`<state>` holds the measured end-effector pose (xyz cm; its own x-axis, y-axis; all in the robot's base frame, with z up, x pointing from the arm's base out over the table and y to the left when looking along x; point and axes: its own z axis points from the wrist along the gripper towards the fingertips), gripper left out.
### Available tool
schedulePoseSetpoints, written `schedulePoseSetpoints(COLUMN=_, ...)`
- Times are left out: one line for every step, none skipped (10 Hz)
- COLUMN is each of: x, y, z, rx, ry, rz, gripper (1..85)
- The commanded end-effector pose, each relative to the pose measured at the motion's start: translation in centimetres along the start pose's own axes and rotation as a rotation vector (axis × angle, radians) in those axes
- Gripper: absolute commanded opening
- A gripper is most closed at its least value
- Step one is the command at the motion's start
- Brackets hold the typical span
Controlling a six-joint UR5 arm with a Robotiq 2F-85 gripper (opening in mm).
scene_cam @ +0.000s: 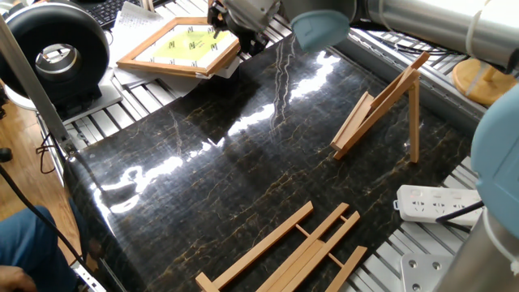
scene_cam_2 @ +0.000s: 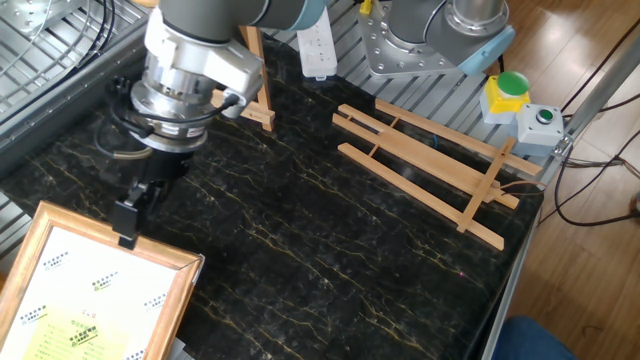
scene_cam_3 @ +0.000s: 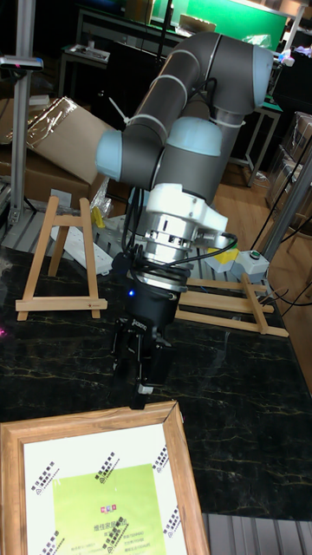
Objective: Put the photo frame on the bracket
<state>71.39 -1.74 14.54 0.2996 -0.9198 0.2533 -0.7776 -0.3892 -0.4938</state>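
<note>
The photo frame (scene_cam_3: 95,486) lies flat, picture up, at the table's corner; it also shows as the light-wood photo frame (scene_cam: 182,47) and the photo frame (scene_cam_2: 90,300). My gripper (scene_cam_3: 139,381) points down just over the frame's top rail, near its right corner, fingers well apart with nothing between them. In the fixed views the gripper (scene_cam_2: 127,215) and gripper (scene_cam: 220,23) hang at that same frame edge. The bracket (scene_cam: 381,109) stands upright at the far side of the table, well away; the bracket (scene_cam_3: 56,260) is empty, and the bracket (scene_cam_2: 255,95) is partly hidden by my arm.
A flat easel of long slats (scene_cam: 284,251) lies on the dark marble table (scene_cam: 243,162). A white power strip (scene_cam: 434,203) sits beyond the bracket. White paper sheets (scene_cam: 134,24) lie under the frame beside a black round device (scene_cam: 57,53). A button box (scene_cam_2: 520,105) stands off the table.
</note>
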Motion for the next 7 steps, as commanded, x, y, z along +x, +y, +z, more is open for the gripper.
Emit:
schedulePoseSetpoints(x=-0.7, y=0.8, z=0.4, rx=0.011, ry=-0.017, rz=0.041, gripper=59.7)
schedulePoseSetpoints(x=-0.8, y=1.0, z=0.5, rx=0.005, ry=-0.02, rz=0.048, gripper=59.7)
schedulePoseSetpoints(x=-0.6, y=1.2, z=0.3, rx=-0.007, ry=-0.019, rz=0.06, gripper=59.3)
schedulePoseSetpoints(x=-0.2, y=1.3, z=0.1, rx=-0.013, ry=-0.014, rz=0.073, gripper=59.3)
schedulePoseSetpoints(x=0.2, y=1.5, z=-0.1, rx=-0.02, ry=0.001, rz=0.085, gripper=59.3)
schedulePoseSetpoints(x=0.9, y=1.7, z=-0.1, rx=-0.028, ry=0.026, rz=0.102, gripper=59.3)
schedulePoseSetpoints(x=1.8, y=2.0, z=-0.2, rx=-0.039, ry=0.061, rz=0.13, gripper=59.3)
